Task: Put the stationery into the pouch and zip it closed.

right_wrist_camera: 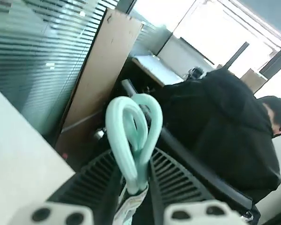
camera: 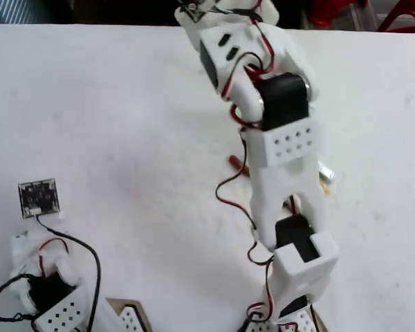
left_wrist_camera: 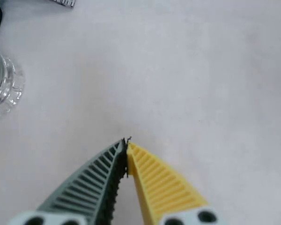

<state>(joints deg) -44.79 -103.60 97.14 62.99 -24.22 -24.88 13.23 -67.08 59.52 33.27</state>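
My right gripper (right_wrist_camera: 135,161) is shut on a pale mint-green looped handle (right_wrist_camera: 133,125) that sticks out past its dark ribbed fingers and points up toward the room beyond the table. In the high view the right arm (camera: 285,149) stretches from the near edge to the far edge of the white table (camera: 111,117). Under it show an orange item (camera: 236,163) and a small pale item (camera: 325,177). My left gripper (left_wrist_camera: 126,144) is shut and empty, its grey and yellow fingers meeting just above the bare table. The left arm (camera: 50,299) sits folded at the near left corner.
A clear round plastic container with a red part (left_wrist_camera: 3,85) stands near the left gripper. A small dark circuit board (camera: 38,196) with a black cable is mounted on the left arm. A person in dark clothing sits behind the table.
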